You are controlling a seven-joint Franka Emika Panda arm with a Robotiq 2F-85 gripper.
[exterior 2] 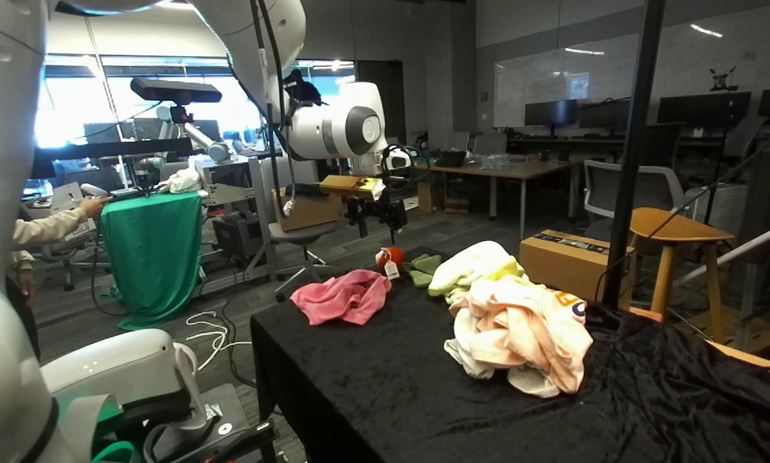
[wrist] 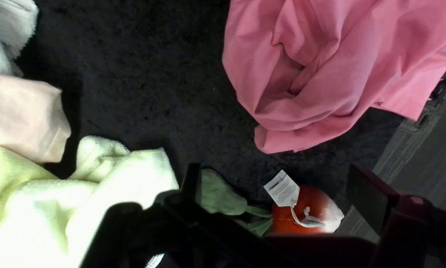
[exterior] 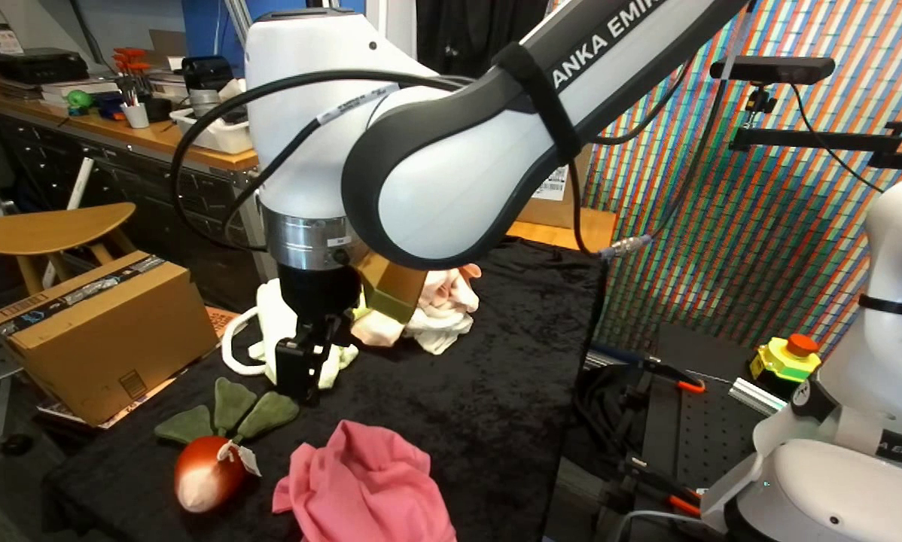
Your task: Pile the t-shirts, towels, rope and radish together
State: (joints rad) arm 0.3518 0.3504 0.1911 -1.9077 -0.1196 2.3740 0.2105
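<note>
My gripper [exterior 2: 380, 226] stands open above the radish [exterior 2: 389, 258], its fingers empty. Seen from the wrist, the radish [wrist: 301, 214], red with a white tip, a paper tag and green leaves [wrist: 223, 193], lies below and between the spread fingertips. A crumpled pink cloth [exterior: 368, 482] rests beside it, apart from the heap. That heap joins a peach cloth [exterior 2: 520, 315] with printed lettering, a whitish cloth [exterior: 440, 331] and pale yellow-green towelling [exterior 2: 478, 270]. The rope [exterior: 227, 348] shows as a white loop at the heap's side in an exterior view; the arm hides part of the heap there.
Black velvet covers the table [exterior: 496, 391]; the radish and pink cloth lie close to its edge. A cardboard box [exterior: 105, 331] and a stool [exterior: 52, 226] stand off the table. A dark pole [exterior 2: 629, 161] rises behind the heap. A gold block [exterior 2: 349, 186] sits at my wrist.
</note>
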